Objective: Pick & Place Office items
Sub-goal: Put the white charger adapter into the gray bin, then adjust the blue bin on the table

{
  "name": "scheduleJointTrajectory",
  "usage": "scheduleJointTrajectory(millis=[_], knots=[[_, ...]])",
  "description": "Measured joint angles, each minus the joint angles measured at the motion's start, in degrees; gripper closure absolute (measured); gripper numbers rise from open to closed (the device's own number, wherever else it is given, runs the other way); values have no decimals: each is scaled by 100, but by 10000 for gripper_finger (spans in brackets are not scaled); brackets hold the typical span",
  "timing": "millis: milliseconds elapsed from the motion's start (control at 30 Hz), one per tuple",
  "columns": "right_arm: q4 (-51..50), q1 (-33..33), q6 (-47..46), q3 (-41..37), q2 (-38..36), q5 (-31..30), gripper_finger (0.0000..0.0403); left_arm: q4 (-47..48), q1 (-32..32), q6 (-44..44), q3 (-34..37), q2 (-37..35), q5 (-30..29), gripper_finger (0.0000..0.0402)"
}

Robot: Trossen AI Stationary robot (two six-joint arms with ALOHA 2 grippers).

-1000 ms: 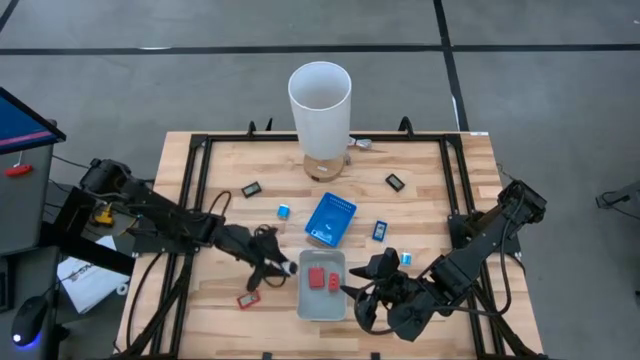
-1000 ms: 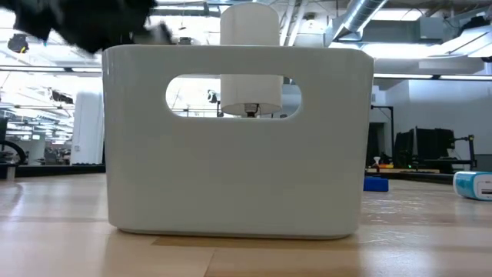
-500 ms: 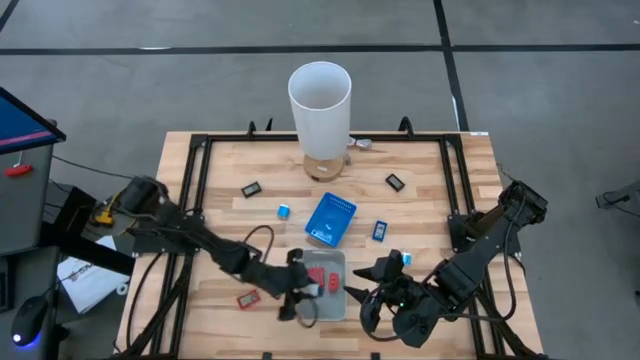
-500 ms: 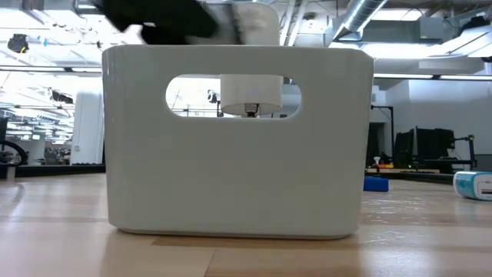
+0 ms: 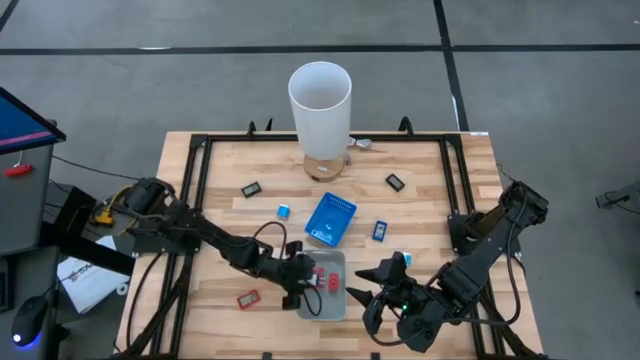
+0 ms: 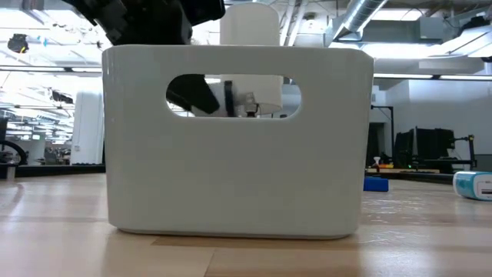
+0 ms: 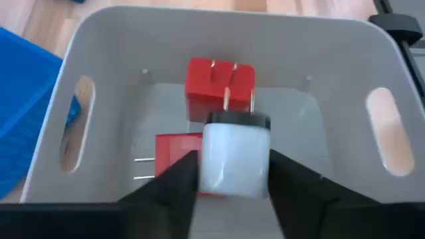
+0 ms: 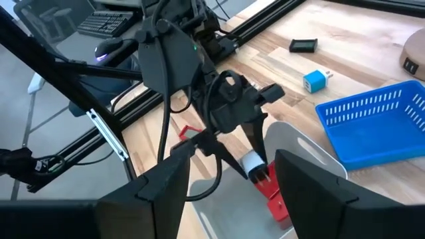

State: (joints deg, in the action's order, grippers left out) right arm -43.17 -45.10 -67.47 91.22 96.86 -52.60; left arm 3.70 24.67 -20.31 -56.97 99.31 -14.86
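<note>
My left gripper [image 5: 300,282] reaches from the left into the pale grey tray [image 5: 322,310], shut on a small white block with a black end [image 7: 234,156]. The right wrist view shows this block [image 8: 252,162] at the fingertips. Two red pieces [image 7: 219,83] [image 7: 176,149] lie on the tray's floor under it. In the low view, dark parts of the gripper [image 6: 196,92] show through the tray's handle hole. My right gripper [image 5: 365,283] hangs open by the tray's right side, with nothing between its fingers. My left gripper pinches the white block's two opposite sides [image 7: 207,166] between its two fingers. The fingers slant down into the tray from the table's left. The block's black end [image 7: 238,120] points away from the gripper. It hangs inside the tray walls, just over the red pieces.
A blue tray [image 5: 331,219] lies just beyond the grey one, and a tall white cylinder [image 5: 320,105] stands at the far edge. Loose pieces lie scattered: black [image 5: 251,188] [image 5: 395,182], blue [image 5: 284,211] [image 5: 380,230] [image 5: 405,258] and red [image 5: 248,297].
My left gripper has carried the white block from left of the grey tray toward the table's right, over the tray's rim. It has tipped further down and sunk into the tray, and now shows through the handle hole in the low view.
</note>
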Motion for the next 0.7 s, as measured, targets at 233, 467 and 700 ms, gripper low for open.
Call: scheduleJointTrajectory(millis=[233,467,700], knots=[[-18,0,38,0,0,-23,188,-11,-2,-124,2,-67,-137,110],[-38,-24,12,0,0,-41,188,494,11,-139,2,-884,-454,118],[-61,-22,30,0,0,-210,188,1079,-310,-161,62,-1832,-1660,225]])
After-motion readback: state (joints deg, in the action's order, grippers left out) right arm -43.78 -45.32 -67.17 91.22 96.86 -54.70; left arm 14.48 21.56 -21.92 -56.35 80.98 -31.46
